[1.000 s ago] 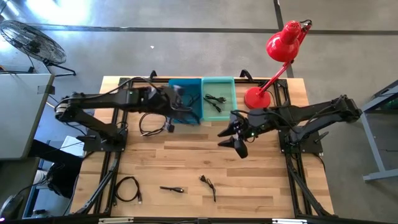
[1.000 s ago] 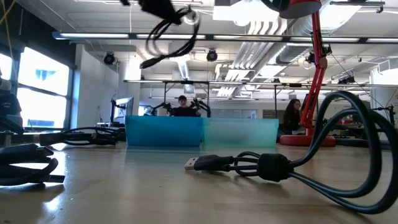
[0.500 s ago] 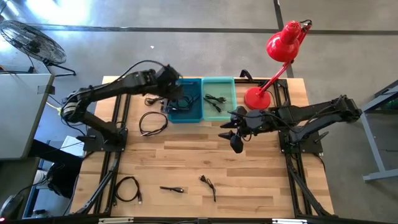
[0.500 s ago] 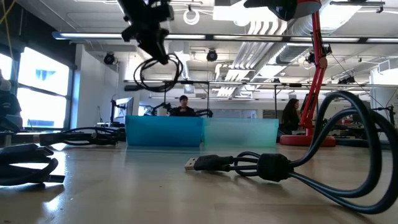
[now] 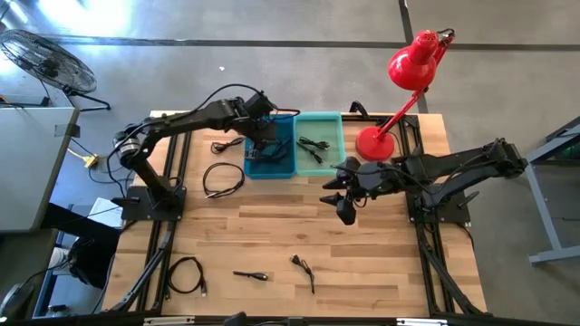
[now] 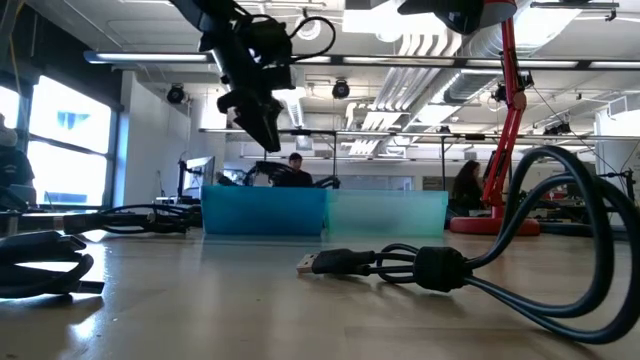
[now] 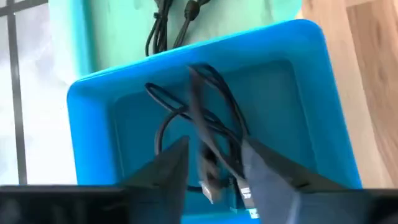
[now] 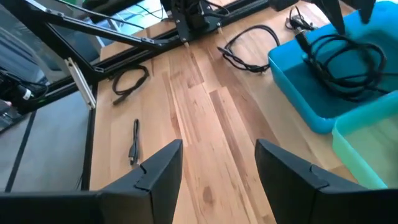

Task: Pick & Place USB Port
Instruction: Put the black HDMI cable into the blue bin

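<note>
My left gripper (image 5: 261, 138) hangs open over the blue bin (image 5: 272, 175) at the table's far side, fingers pointing down (image 6: 258, 118). In the left wrist view a coiled black USB cable (image 7: 205, 118) lies inside the blue bin (image 7: 93, 124), below the gap between my spread fingers (image 7: 214, 143). The right wrist view shows the same coil (image 8: 342, 56) resting on the bin floor. My right gripper (image 5: 343, 201) hovers open above bare wood near the table's middle (image 8: 219, 144), short of the teal bin (image 5: 319, 163), with nothing between its fingers.
The teal bin beside the blue one holds another black cable (image 5: 313, 145). More cables lie on the table: a loop left of the bins (image 5: 222, 178), a coil at the near left (image 5: 186, 272), and two short ones near the front (image 5: 249, 274) (image 5: 304, 269). A red lamp (image 5: 373, 142) stands at the far right.
My left gripper has come down toward the blue bin with the cable hanging below it. The cable now lies in the bin and no longer hangs under the fingers.
</note>
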{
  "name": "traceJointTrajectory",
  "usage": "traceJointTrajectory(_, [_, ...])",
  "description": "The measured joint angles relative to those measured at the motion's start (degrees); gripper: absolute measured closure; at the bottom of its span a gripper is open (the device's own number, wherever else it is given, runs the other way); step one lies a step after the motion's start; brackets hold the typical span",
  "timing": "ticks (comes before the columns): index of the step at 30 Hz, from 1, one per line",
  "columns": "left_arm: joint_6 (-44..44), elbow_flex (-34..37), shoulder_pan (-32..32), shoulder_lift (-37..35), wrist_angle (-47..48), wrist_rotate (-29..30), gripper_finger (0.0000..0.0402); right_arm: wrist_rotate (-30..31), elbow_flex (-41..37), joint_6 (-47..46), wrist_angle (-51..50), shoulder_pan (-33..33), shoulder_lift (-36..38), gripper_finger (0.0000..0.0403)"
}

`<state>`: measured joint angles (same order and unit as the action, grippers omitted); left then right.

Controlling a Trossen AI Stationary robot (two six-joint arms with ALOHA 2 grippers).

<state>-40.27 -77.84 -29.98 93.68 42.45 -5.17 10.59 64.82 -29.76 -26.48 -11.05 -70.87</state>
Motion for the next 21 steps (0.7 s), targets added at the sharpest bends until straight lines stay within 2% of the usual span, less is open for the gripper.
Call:
traceJointTrajectory(4, [0.04, 0.00, 0.00, -0.17, -2.47, 1.15, 0.0198, 0.28, 0.00, -0.02, -1.16, 0.02, 0.00, 0.0210])
traceJointTrajectory(8, [1.57, 0.04, 0.00, -2.58, -1.74, 4.04, 0.0168, 1.13, 0.00, 0.11, -1.20, 0.00, 0.00, 0.0210])
traceJointTrajectory(12, [1.71, 0.02, 0.00, -7.12, 3.16, 4.24, 0.0162, 2.00, -0.01, 1.53, -1.79, 0.00, 0.00, 0.0210])
traceJointTrajectory(21, [2.22, 0.00, 0.04, -22.99, 19.58, 4.78, 0.0161, 5.14, -0.02, 3.72, -3.28, 0.02, 0.00, 0.0210])
